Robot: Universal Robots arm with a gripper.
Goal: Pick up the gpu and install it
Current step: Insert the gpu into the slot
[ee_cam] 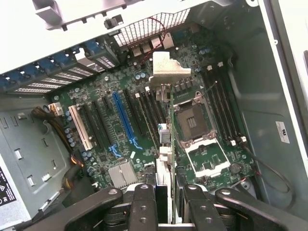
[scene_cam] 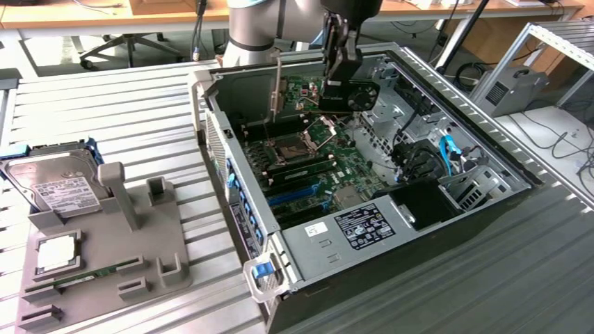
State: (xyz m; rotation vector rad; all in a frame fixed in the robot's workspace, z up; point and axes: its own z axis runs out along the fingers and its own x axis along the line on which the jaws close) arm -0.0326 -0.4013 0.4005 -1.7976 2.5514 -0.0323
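1. Grey arm rises at the exterior view's top, wrist turned down, with the black gripper hanging near vertical.
2. Fingers parallel and partly closed, clamped on the gpu, held edge-on.

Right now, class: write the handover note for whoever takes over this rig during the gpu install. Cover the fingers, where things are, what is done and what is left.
Gripper: fingers shut on the gpu.
Gpu: hangs inside the open computer case, above the motherboard, silver bracket toward the case's slotted rear wall.
Done: the gpu is picked up and brought over the board.
Left: the card is not yet seated in a slot.
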